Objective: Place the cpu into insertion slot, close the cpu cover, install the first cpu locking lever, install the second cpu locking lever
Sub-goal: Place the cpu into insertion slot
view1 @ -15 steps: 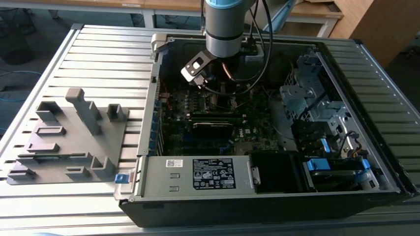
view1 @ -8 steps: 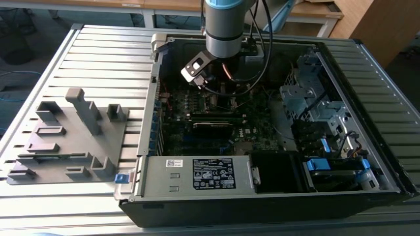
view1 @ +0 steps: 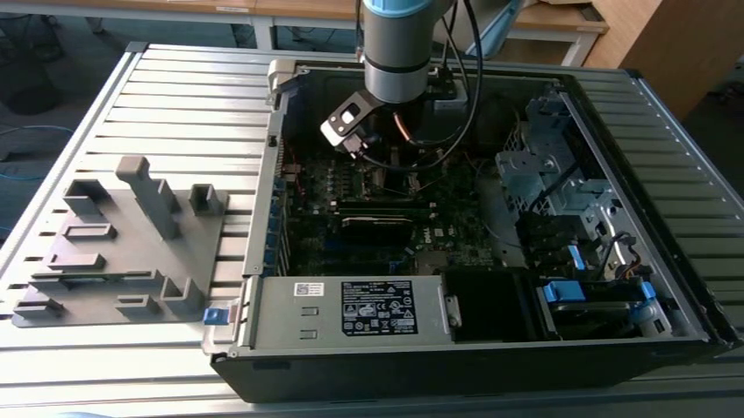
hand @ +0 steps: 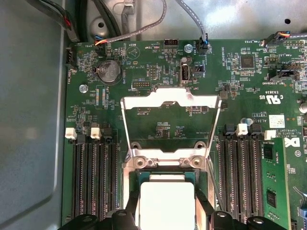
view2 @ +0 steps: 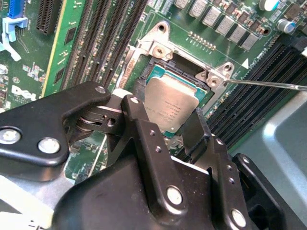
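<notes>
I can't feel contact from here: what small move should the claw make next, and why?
Probably open the claw slightly and let go. The cpu lies square inside the insertion slot, the claw closed on two edges, and the cpu cover stands swung open. Whether it is fully seated I cannot tell.

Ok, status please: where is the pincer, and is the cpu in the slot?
Arm's pincer at the cpu, grip unclear. It looks seated in the insertion slot. Hinged cpu cover raised open, not blocking.
</notes>
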